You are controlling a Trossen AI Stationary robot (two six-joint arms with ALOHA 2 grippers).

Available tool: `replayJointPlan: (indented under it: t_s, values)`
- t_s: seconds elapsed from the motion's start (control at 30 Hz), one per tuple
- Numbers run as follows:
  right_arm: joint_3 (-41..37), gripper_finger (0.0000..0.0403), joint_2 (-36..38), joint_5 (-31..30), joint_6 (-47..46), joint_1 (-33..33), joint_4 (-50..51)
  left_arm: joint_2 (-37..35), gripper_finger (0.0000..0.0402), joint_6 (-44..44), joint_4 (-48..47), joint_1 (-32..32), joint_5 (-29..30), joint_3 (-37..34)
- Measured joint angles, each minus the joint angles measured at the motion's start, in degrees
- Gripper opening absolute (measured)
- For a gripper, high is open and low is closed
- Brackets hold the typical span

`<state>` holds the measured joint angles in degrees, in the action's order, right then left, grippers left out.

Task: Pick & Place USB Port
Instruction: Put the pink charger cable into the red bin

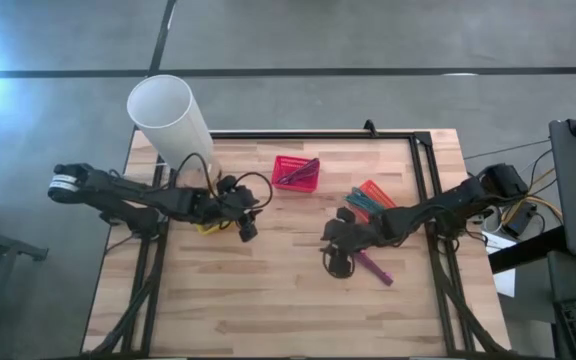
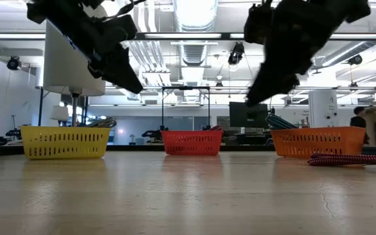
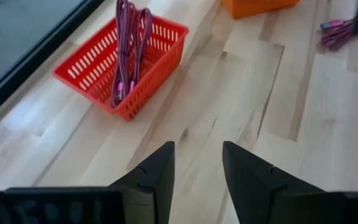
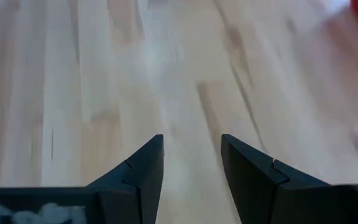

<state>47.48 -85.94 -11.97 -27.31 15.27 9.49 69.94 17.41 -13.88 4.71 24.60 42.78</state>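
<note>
The purple cable is laid on the bare table, just beside the right gripper, on the side towards the orange basket. Its long axis is slanted across the boards. The right gripper, the nearer one, is seen spread and empty; the left gripper, also parted and empty, is held well apart near the yellow basket.

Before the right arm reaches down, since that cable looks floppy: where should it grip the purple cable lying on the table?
Probably at mid-bundle of the purple cable, from straight above. It lies flat and elongated beside the orange basket, so close across its narrow width.
</note>
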Motion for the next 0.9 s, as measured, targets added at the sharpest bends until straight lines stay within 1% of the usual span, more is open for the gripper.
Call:
replayJointPlan:
  t_s: [0.27,0.4,0.5,0.6,0.7,0.8,0.9]
  values:
    - [5.2,0.0169,0.1,-0.2,-13.0,5.8,21.8,0.0,0.0138,0.2,2.2,0.0,0.0,-1.3]
    - [5.7,0.0171,0.1,0.1,-23.4,9.0,31.0,0.0,0.0138,0.2,3.5,0.0,0.1,-2.1]
    - [4.2,0.0171,0.1,1.5,-31.7,11.0,35.7,0.0,0.0138,0.2,3.8,0.0,0.1,-2.1]
    - [1.9,0.0171,0.1,1.6,-38.7,12.5,36.6,0.0,0.0138,0.2,3.9,0.0,0.1,-2.3]
    - [-0.1,0.0171,0.1,1.6,-43.1,13.0,36.1,0.0,0.0138,0.2,4.1,0.0,0.1,-2.5]
    - [-1.1,0.0171,0.1,1.8,-42.8,13.0,33.1,0.0,0.0138,0.2,4.0,0.0,0.1,-2.7]
    - [-1.2,0.0171,0.1,1.8,-38.9,13.0,30.4,0.0,0.0138,0.2,4.0,0.0,0.1,-2.8]
